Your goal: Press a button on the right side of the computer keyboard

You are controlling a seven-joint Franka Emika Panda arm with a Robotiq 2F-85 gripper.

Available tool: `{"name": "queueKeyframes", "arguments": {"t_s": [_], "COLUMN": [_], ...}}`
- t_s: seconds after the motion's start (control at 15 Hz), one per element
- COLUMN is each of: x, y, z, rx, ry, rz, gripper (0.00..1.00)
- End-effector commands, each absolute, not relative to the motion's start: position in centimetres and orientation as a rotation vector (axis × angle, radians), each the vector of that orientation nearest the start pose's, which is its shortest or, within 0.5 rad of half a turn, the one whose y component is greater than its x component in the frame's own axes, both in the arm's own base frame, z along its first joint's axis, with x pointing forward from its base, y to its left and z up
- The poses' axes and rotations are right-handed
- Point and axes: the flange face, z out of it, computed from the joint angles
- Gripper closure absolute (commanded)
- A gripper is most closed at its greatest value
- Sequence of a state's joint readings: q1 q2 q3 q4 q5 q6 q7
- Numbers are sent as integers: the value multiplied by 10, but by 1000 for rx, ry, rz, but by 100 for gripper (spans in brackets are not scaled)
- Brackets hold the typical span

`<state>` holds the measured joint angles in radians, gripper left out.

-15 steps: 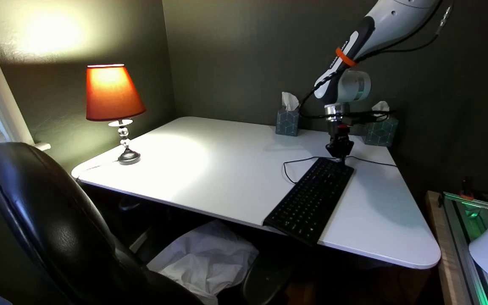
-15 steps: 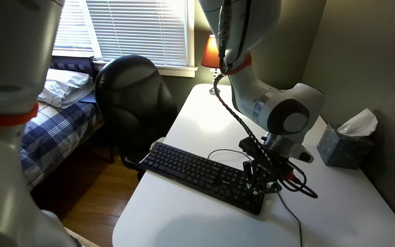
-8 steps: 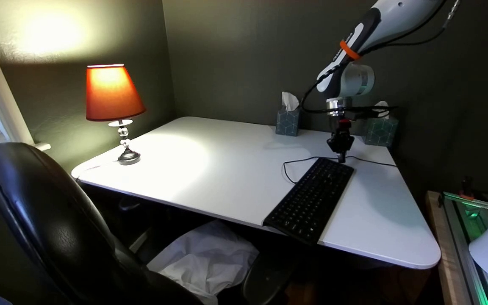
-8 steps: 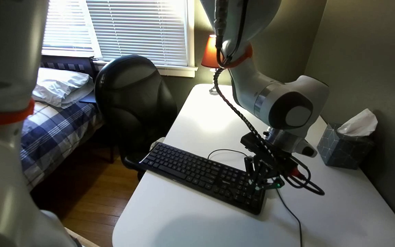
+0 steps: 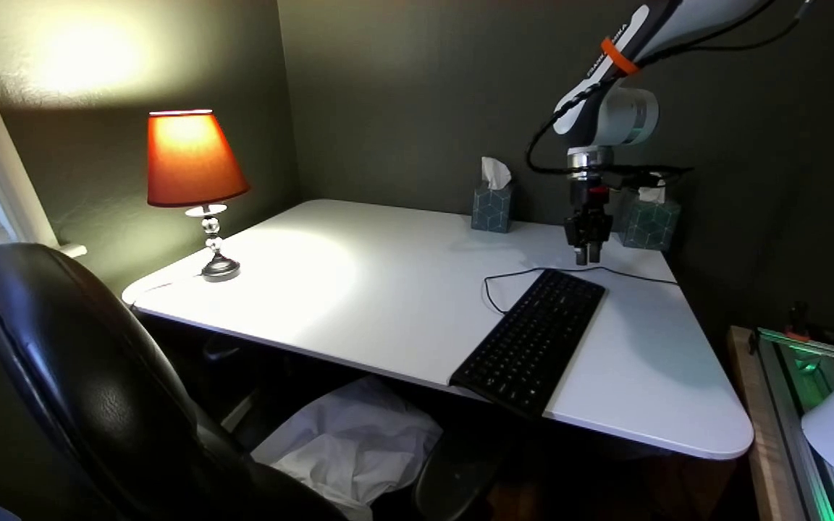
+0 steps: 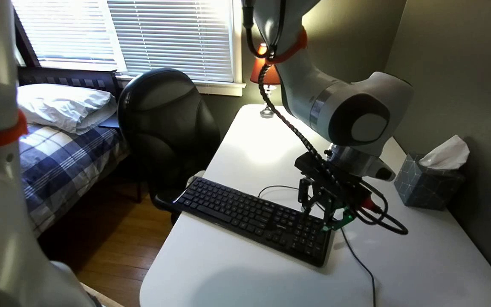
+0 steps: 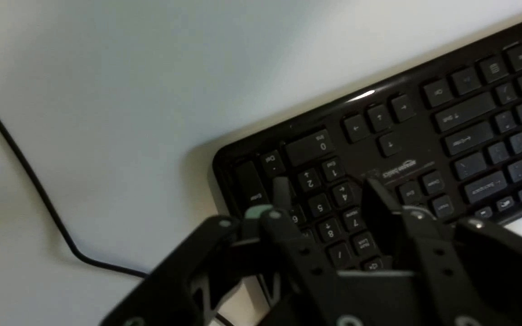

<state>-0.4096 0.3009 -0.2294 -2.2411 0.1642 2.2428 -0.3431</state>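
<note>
In an exterior view, the keyboard (image 5: 533,344) lies at right on the desk (image 5: 395,297), near end overhanging. My gripper (image 7: 326,192), spread and holding nothing, hovers above the number pad (image 7: 320,204). I judge the press done; next, lift clear. Two boxes (image 5: 491,210) stand far back (tissue (image 5: 496,174) poking from each).

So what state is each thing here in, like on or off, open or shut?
Keyboard: flat on the desk, one end overhanging the edge.
Claw: open, holding nothing, clear of the keyboard near its number keys.
Keyboard cable: trailing across the desk; plugged in or not, can't tell.
Lamp: on.
Tissue box: open, tissue sticking up.
Other tissue box: same.
Chair: upright beside the desk.
Blinds: lowered, light coming through.
Bed: covered with plaid bedding.
</note>
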Motion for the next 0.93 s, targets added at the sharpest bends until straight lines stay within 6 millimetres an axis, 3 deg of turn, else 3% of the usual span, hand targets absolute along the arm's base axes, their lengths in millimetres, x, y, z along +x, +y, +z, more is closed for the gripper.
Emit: {"name": "queueKeyframes", "arguments": {"t_s": [0.0,0.2,0.87], "x": [399,395,375], "y": [-288,-279,-261], "z": [234,248,286], "rx": [-2914,-2944,-3040], "ry": [572,562,555], "rz": [264,205,-4], "gripper": [22,0,0]}}
